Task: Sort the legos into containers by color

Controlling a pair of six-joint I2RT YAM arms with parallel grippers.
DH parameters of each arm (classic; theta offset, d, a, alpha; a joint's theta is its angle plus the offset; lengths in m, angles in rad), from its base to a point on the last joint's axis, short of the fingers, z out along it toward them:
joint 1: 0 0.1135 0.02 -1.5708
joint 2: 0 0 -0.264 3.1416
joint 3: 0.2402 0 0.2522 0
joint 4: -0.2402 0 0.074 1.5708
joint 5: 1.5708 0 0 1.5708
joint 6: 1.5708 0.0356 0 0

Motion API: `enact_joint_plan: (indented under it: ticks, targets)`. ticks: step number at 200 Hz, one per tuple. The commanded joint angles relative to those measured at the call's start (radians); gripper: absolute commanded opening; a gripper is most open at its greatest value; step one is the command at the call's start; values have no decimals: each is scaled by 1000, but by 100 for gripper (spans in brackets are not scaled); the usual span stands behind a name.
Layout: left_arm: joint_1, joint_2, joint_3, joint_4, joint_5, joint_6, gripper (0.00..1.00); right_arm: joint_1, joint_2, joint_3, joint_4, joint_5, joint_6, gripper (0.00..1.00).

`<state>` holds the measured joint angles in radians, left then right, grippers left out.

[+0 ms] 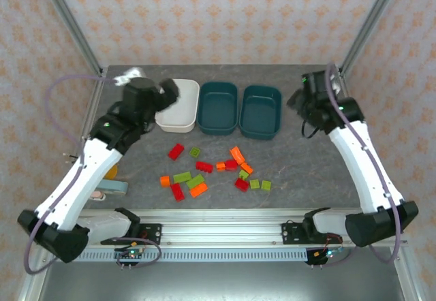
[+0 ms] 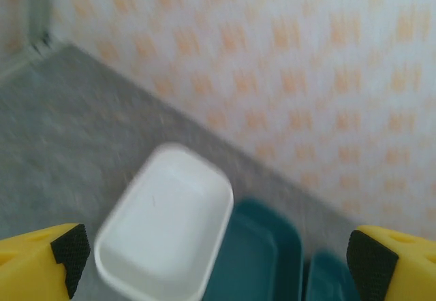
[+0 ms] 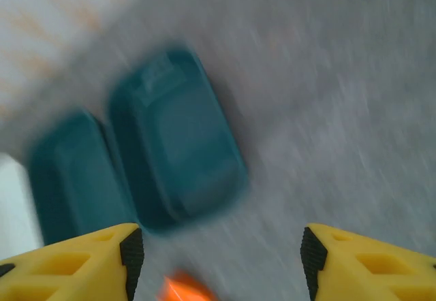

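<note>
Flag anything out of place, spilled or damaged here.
Nothing spilled or damaged. The legos lie scattered on the table, none visible in the white tub, middle teal tub or right teal tub. A stray teal-and-tan object sits beside the left arm.

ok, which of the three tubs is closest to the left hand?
The white tub, leftmost in the row: in the top view the left hand overlaps its left edge. The middle teal tub and right teal tub lie farther right.

Legos (image 1: 204,167) before the row of three containers (image 1: 218,108)
</note>
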<state>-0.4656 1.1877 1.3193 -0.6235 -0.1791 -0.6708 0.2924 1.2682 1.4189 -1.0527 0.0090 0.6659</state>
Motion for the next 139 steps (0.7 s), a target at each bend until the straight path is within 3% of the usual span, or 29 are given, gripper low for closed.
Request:
enact_joint_plan:
  ticks: [1,46,67,139]
  targets:
    - [-138,-1,-58,-171,166,80,100,19,-78,-138,-270,-149,168,65]
    - [-396,-74,-206,-163,231,187,99,68,-218,-541,24,-389,604,64]
    - [-479,-119,-269,-123,224,221,99,108,-219,-663,194,-428,798,64]
    - [-525,-157,-341,-55,199,211,99,171,-107,-807,428,-460,1023,69]
